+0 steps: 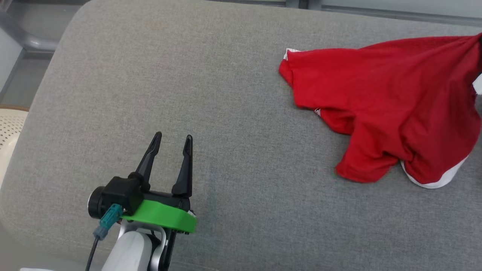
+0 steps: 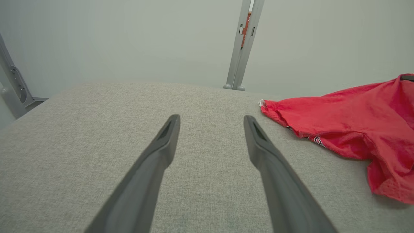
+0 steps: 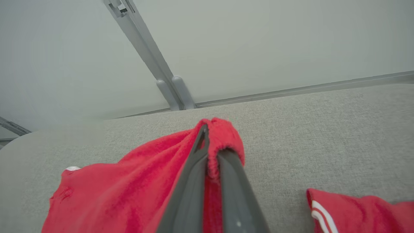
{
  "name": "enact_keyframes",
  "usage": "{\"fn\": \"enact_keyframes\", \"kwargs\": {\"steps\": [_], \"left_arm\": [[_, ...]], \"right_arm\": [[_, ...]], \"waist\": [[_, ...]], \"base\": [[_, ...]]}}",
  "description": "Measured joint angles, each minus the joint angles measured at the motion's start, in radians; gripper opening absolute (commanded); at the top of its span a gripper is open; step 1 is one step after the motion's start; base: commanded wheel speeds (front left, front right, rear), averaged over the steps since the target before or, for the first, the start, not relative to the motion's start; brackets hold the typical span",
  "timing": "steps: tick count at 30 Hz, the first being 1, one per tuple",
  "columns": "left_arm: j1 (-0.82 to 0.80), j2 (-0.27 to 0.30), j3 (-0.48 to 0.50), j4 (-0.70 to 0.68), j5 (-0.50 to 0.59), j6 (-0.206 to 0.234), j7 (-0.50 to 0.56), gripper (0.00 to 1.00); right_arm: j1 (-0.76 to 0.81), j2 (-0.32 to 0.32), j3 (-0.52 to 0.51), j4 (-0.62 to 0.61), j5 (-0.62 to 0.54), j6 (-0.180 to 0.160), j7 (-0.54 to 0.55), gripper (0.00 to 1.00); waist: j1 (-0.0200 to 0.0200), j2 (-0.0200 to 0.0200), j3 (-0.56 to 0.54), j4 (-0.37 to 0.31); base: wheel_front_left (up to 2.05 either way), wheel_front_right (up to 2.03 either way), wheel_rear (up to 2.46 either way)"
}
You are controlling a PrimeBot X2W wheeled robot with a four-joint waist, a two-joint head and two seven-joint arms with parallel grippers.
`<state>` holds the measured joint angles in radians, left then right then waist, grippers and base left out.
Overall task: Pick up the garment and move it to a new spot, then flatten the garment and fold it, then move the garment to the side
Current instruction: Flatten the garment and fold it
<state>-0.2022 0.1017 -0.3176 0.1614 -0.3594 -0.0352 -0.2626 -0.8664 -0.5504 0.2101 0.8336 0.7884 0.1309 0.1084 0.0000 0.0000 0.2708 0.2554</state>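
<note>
The garment (image 1: 384,109) is a red shirt with white trim, lying crumpled at the right of the grey cushioned surface (image 1: 211,113). Its right end is pulled up toward the head view's right edge. In the right wrist view my right gripper (image 3: 210,142) is shut on a bunched fold of the garment (image 3: 129,187), red cloth pinched between the dark fingers (image 3: 190,191). My left gripper (image 1: 174,138) hovers open over bare cushion at the lower left, well to the left of the shirt. Seen from the left wrist, the left gripper (image 2: 212,120) has nothing between its fingers, and the garment (image 2: 349,116) lies to the right.
A pale perforated object (image 1: 9,128) stands off the cushion's left edge. Behind the cushion runs a plain wall with a grey metal upright (image 2: 241,45). A striped sleeve (image 3: 352,210) lies apart at the lower right of the right wrist view.
</note>
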Motion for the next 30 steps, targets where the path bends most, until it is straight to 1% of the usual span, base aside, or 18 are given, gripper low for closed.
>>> {"fn": "enact_keyframes", "kwargs": {"steps": [1,2,6,10,14,16,18,22,25,30], "left_arm": [[-0.003,-0.002,-0.002,0.001,0.000,0.000,0.000,1.00],[-0.005,-0.005,-0.003,0.004,0.002,0.000,0.000,1.00],[-0.012,-0.015,-0.006,0.019,0.003,-0.006,0.000,1.00],[-0.011,-0.016,0.001,0.035,0.004,-0.011,0.000,1.00],[0.000,-0.014,0.016,0.042,0.004,-0.017,0.000,1.00],[0.015,-0.008,0.027,0.045,0.004,-0.017,0.000,1.00],[0.031,0.000,0.038,0.047,0.000,-0.017,0.000,1.00],[0.070,0.015,0.057,0.050,-0.010,-0.016,0.000,1.00],[0.090,0.026,0.061,0.050,-0.017,-0.012,0.002,1.00],[0.114,0.036,0.063,0.041,-0.026,-0.008,0.008,1.00]], "right_arm": [[-0.011,-0.003,0.001,0.024,-0.011,0.000,-0.007,0.42],[-0.021,-0.004,0.006,0.051,-0.027,0.000,-0.021,1.00],[-0.049,0.006,0.031,0.125,-0.086,0.000,-0.116,1.00],[-0.047,0.048,0.084,0.125,-0.114,0.001,-0.197,1.00],[-0.016,0.074,0.139,0.065,-0.114,0.000,-0.272,1.00],[0.019,0.100,0.171,0.004,-0.093,0.000,-0.297,1.00],[0.056,0.108,0.196,-0.049,-0.077,0.001,-0.314,1.00],[0.136,0.095,0.210,-0.114,-0.055,0.001,-0.324,1.00],[0.202,0.084,0.214,-0.129,-0.054,0.001,-0.279,1.00],[0.325,0.061,0.175,-0.160,-0.056,0.001,-0.176,1.00]], "waist": [[0.0000,0.0000,0.009,0.002],[0.0000,0.0000,0.019,0.005],[0.0000,0.0000,0.031,0.011],[0.0000,0.0000,0.011,0.008],[0.0000,0.0000,-0.024,-0.005],[0.0000,0.0000,-0.050,-0.018],[0.0000,-0.0001,-0.076,-0.033],[0.0000,0.0000,-0.135,-0.077],[-0.0001,0.0000,-0.175,-0.112],[-0.0001,0.0000,-0.232,-0.172]], "base": [[0.00,0.00,0.00],[0.00,0.00,0.00],[0.00,0.00,0.00],[0.00,0.00,0.00],[0.00,0.00,0.00],[0.00,0.00,0.00],[0.00,0.00,0.00],[0.00,0.00,0.00],[0.00,0.00,0.00],[0.00,0.00,0.00]]}}
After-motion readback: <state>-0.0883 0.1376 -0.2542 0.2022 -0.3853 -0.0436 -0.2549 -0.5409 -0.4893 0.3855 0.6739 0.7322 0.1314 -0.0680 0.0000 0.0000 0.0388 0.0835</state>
